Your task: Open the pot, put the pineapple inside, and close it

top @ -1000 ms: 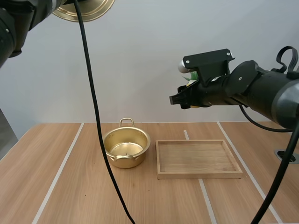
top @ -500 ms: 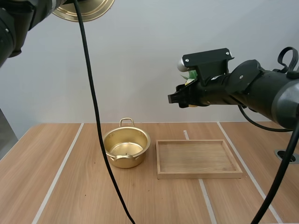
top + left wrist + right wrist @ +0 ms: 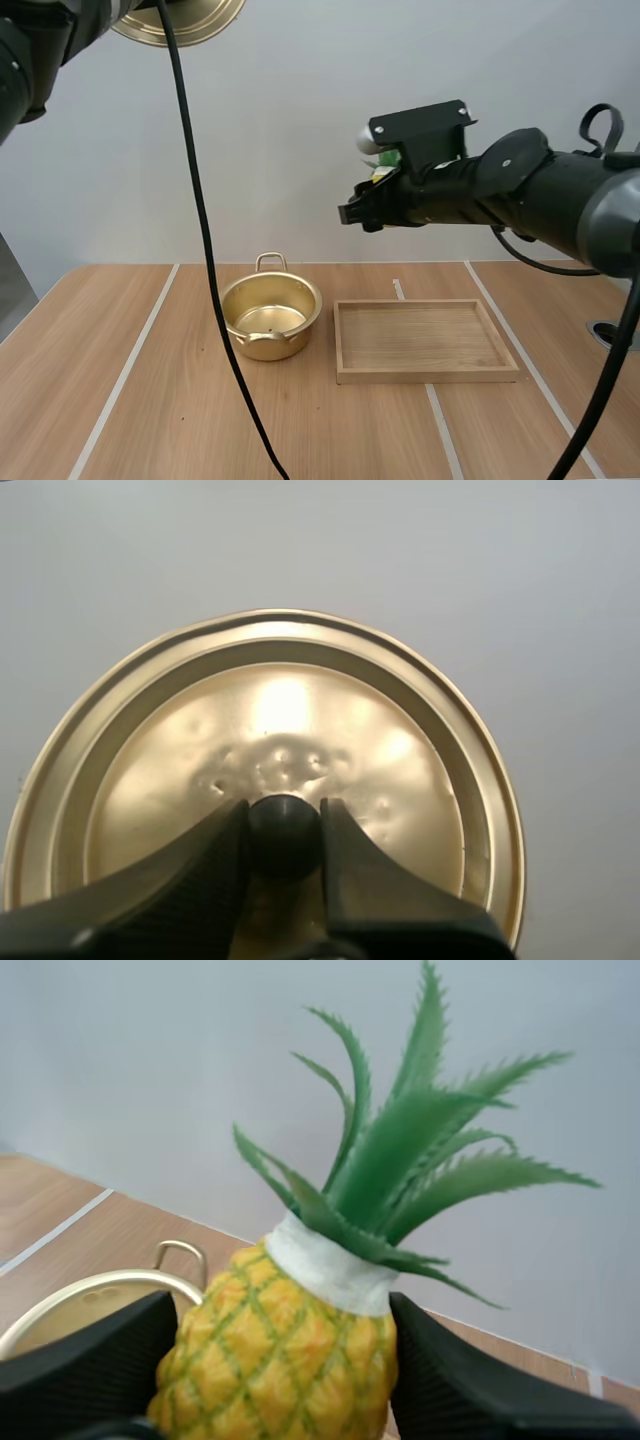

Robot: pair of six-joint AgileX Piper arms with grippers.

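R tool (image 3: 357,213) clenched on pineapple (image 3: 285,1355), high up; open pot (image 3: 270,318) sat on bench (image 3: 150,400) below & to its left; L tool (image 3: 285,818) held lid (image 3: 290,715) aloft

- Right arm (image 3: 540,195): thick rounded links, matte black with a dark grey sheen
- Left arm (image 3: 30,50): the same black, bulky rounded casing
- Left gripper (image 3: 285,818): two black fingers (image 3: 190,880), wide-based, tapering, finely textured
- Right gripper (image 3: 283,1312): black, smoothly curved fingers (image 3: 90,1370)
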